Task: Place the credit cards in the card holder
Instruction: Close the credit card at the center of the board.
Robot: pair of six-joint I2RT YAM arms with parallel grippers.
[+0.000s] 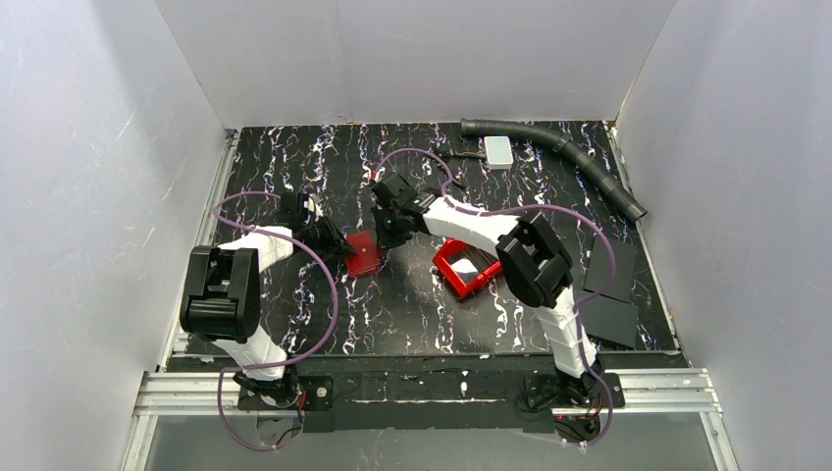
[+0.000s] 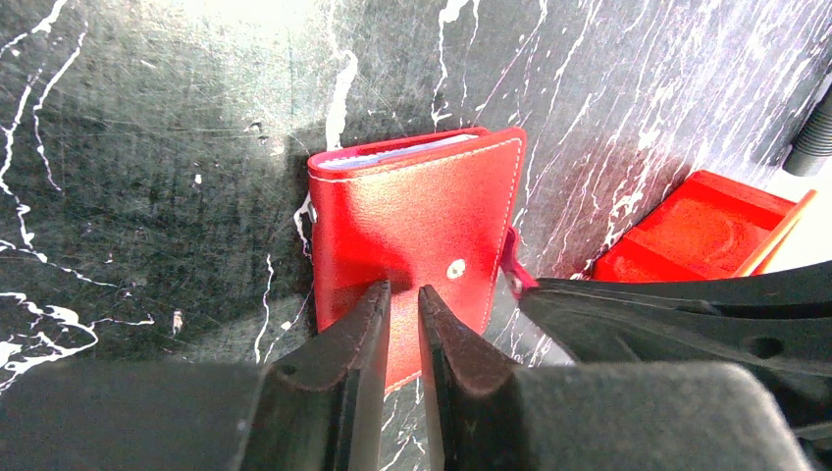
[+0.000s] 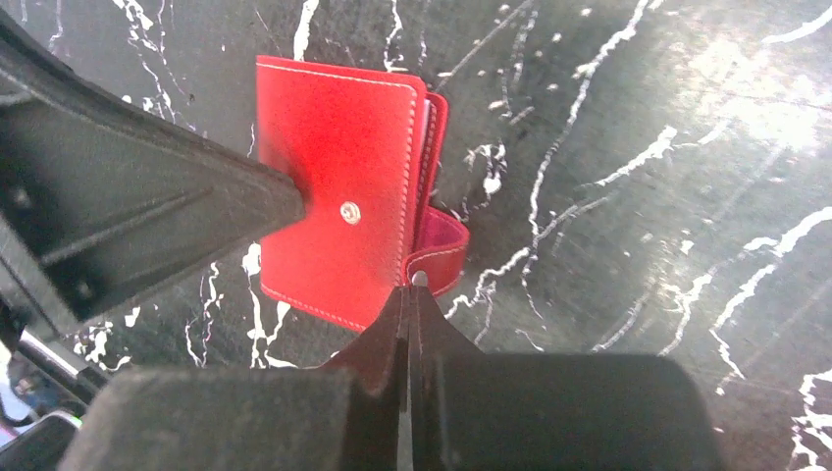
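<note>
The right gripper (image 3: 416, 294), fingers pressed together, has its tips at the loose strap tab (image 3: 440, 245) of the small bright red folding wallet (image 3: 338, 196); I cannot tell whether it pinches the tab. The left gripper (image 2: 402, 294), almost closed on nothing, bears on the cover from the opposite side. The snap stud (image 3: 349, 212) sits between the two tips, just past the tab, so the right arm looks better placed to fasten it. The wallet lies folded near the middle of the bench (image 1: 294, 157), slightly toward its left edge, with pale card edges (image 2: 392, 155) showing inside.
</note>
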